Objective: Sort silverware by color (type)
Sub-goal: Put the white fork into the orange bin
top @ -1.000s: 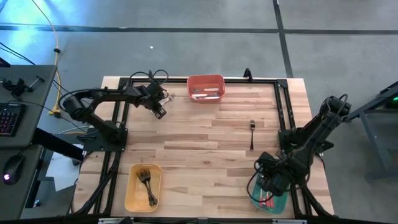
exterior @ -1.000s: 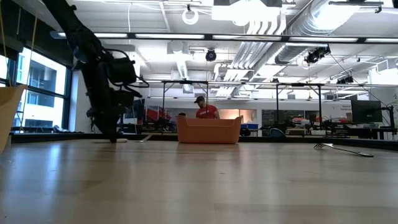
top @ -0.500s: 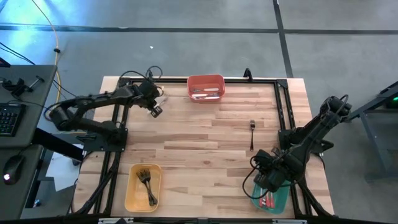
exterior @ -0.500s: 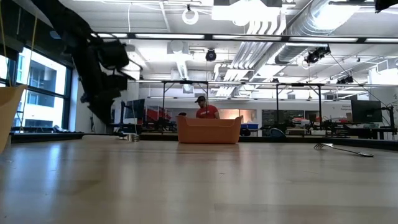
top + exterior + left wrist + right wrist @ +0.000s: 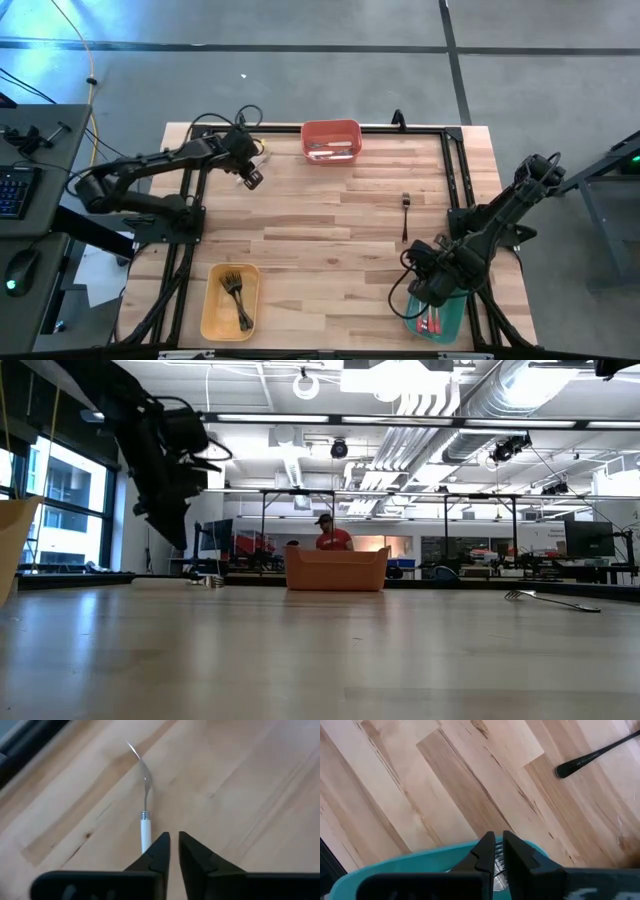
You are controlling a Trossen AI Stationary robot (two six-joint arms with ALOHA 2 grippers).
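A white-handled fork [image 5: 145, 805] lies flat on the wood near the table's far left corner [image 5: 262, 151]. My left gripper [image 5: 174, 840] hangs shut above the table [image 5: 180, 543], just past the fork's handle end, with nothing between its fingers. A black-handled fork [image 5: 406, 214] lies on the table right of centre, and its handle shows in the right wrist view [image 5: 590, 756]. My right gripper [image 5: 498, 841] hangs shut over the far rim of the green bin [image 5: 436, 318] at the near right, holding nothing.
A red bin [image 5: 331, 141] with silverware stands at the far edge. A yellow bin [image 5: 230, 300] with black-handled forks stands at the near left. Red-handled pieces lie in the green bin. Bare wood lies across the table's middle. A person stands in the room beyond.
My left gripper has risen from the table top near the white-handled fork and now hangs clear above it. The fork stays lying on the wood.
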